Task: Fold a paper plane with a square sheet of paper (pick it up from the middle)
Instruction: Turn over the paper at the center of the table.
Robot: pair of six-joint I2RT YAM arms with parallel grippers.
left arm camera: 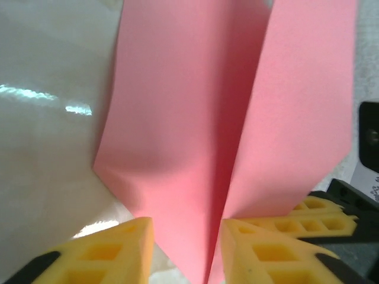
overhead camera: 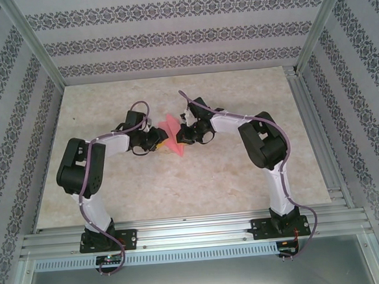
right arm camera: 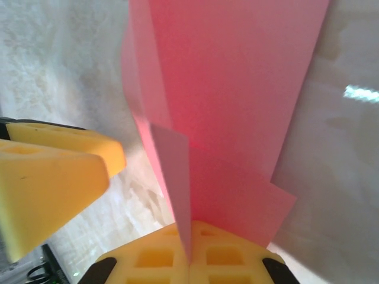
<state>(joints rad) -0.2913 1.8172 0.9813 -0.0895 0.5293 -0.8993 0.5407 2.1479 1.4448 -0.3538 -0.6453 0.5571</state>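
At the table's (overhead camera: 257,176) near edge the left arm (overhead camera: 87,172) and the right arm (overhead camera: 268,146) are rising from their bases and bending inward toward the table's middle. There the left gripper (left arm camera: 186,231) is straddling the paper plane (overhead camera: 170,129) with its yellow fingers (left arm camera: 112,254) parted, the lengthwise crease running down through the gap. The right gripper (right arm camera: 190,236), facing it across the table's middle, is pinching a flap of the pink paper between closed fingers. The plane is sitting at the table's middle; whether it is touching the surface I cannot tell. Beyond the table's far edge a patterned wall (overhead camera: 169,36) is standing.
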